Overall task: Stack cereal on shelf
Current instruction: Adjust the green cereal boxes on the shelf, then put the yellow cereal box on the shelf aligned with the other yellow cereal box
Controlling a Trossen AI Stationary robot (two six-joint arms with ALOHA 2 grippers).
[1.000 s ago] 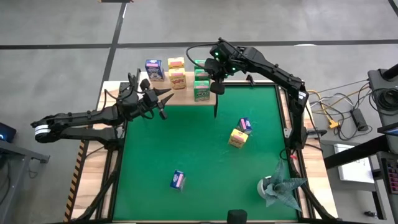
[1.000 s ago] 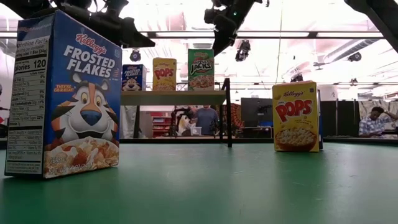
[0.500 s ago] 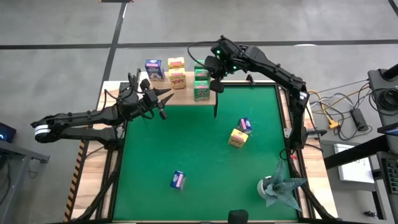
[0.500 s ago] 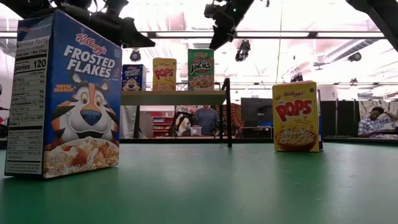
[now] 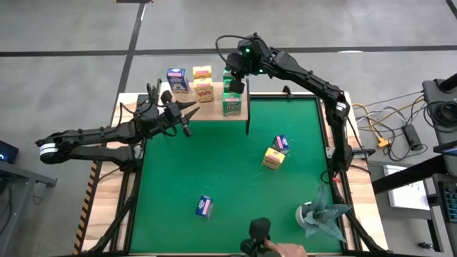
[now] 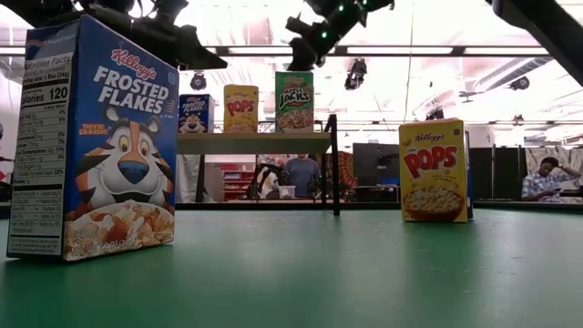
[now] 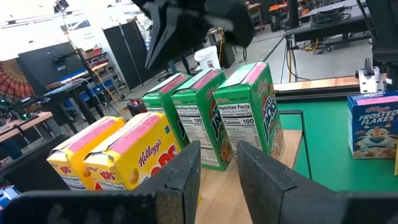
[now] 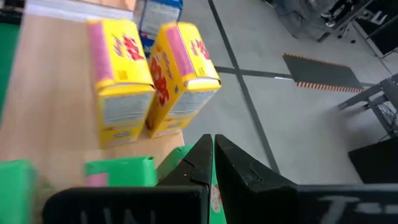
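The right gripper (image 5: pixel 235 78), fingers pressed together and empty, is now shifted up-left over the three green cereal boxes (image 5: pixel 230 96) on the shelf (image 5: pixel 214 111), upper centre. The left gripper (image 5: pixel 187 114), narrowly parted, is held unchanged beside the shelf. A hand (image 5: pixel 275 250) has appeared at bottom centre.

Frosted Flakes box (image 7: pixel 375 129) edge-cropped

right hand (image 5: pixel 234 84) moved back over green boxes (image 5: pixel 230 96) (fingers together)
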